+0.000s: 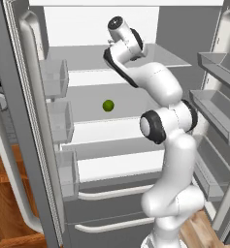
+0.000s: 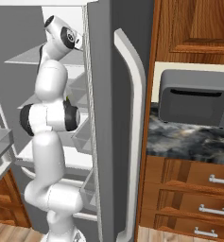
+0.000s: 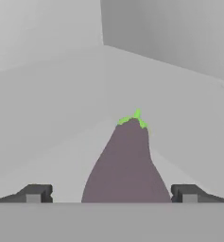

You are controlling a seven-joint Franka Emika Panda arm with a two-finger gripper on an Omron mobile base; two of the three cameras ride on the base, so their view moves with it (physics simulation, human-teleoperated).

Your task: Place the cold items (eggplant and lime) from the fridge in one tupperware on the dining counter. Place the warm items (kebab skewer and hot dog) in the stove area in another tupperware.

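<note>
Left base view: I see the white arm reaching up into the open fridge (image 1: 136,29), its glossy rounded links and dark joints bent toward an upper glass shelf. The hand is turned away from this camera, so I cannot read the jaws here. The lime (image 1: 108,105), a smooth yellow-green ball, sits on a lower glass shelf, well below the hand and to its left. Clear door bins (image 1: 56,77) line the left door.

Right base view: I see the arm rising beside the grey steel fridge door with its long curved pale handle (image 2: 134,118). To the right stand a grey microwave (image 2: 193,97) on a dark marbled worktop and brown wood drawers with metal pulls.

Hand view: I see the gripper (image 3: 111,194) with its jaws spread wide; the two small dark tips stand well apart at either side. The eggplant (image 3: 127,165), a matte purple-grey pear-shaped body with a green stem cap at the far end, lies between the tips on the pale shelf. I see a gap on each side, so neither tip touches it.
</note>
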